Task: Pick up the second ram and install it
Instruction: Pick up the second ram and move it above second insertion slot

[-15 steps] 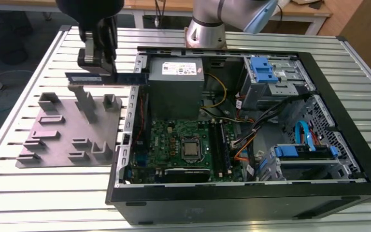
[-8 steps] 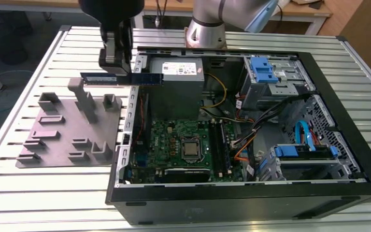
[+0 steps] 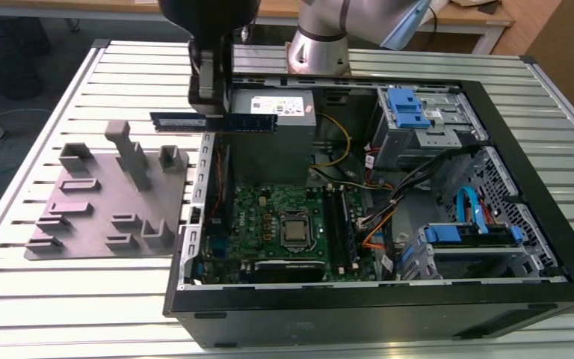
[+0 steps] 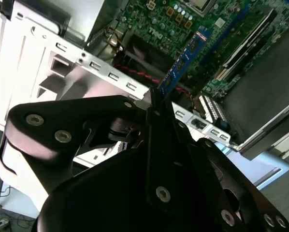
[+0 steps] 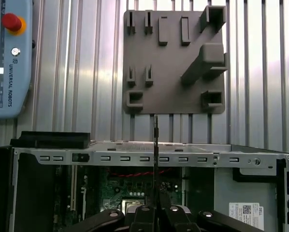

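Note:
The second ram (image 3: 237,122) is a dark blue stick with a pale label. It hangs level in the air over the case's wall on the exterior view's left, beside the power supply. My gripper (image 3: 210,112) is shut on its middle from above. In the second wrist view the ram (image 4: 183,60) sticks out from the shut gripper (image 4: 153,104) toward the motherboard (image 4: 183,19). The first wrist view catches the ram (image 5: 155,145) edge-on, as a thin line rising from the gripper (image 5: 155,205). Long black sockets (image 3: 342,224) lie beside the processor (image 3: 294,230) on the motherboard (image 3: 262,213).
An open computer case (image 3: 367,299) lies on the slatted metal table (image 3: 28,299). A grey moulded tray (image 3: 107,202) with upright posts sits on the exterior view's left of it. Inside are a power supply (image 3: 277,108), blue drive cages (image 3: 406,108) and cables (image 3: 387,202). A pendant (image 5: 9,58) lies on the table.

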`<state>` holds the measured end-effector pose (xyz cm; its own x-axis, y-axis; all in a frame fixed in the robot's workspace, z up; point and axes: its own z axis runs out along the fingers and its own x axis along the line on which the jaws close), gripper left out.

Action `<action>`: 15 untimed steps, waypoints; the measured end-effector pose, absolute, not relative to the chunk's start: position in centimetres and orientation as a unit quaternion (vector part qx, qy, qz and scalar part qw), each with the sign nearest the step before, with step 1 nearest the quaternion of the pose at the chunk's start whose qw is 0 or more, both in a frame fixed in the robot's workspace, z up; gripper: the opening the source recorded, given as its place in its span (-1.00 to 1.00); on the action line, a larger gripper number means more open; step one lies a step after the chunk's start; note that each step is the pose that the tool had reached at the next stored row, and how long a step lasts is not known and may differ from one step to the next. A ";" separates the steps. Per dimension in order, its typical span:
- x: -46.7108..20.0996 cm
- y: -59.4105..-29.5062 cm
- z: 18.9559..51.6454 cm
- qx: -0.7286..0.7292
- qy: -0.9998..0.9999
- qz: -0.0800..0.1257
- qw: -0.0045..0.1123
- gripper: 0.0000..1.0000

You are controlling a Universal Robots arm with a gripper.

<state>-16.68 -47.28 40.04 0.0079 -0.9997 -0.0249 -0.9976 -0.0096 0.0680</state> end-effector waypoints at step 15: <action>-11.7 -47.3 40.0 0.710 -0.704 -0.035 0.018 -0.78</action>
<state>-11.74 -47.28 40.03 0.0077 -0.9997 -0.0249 -0.9971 -0.0095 0.0756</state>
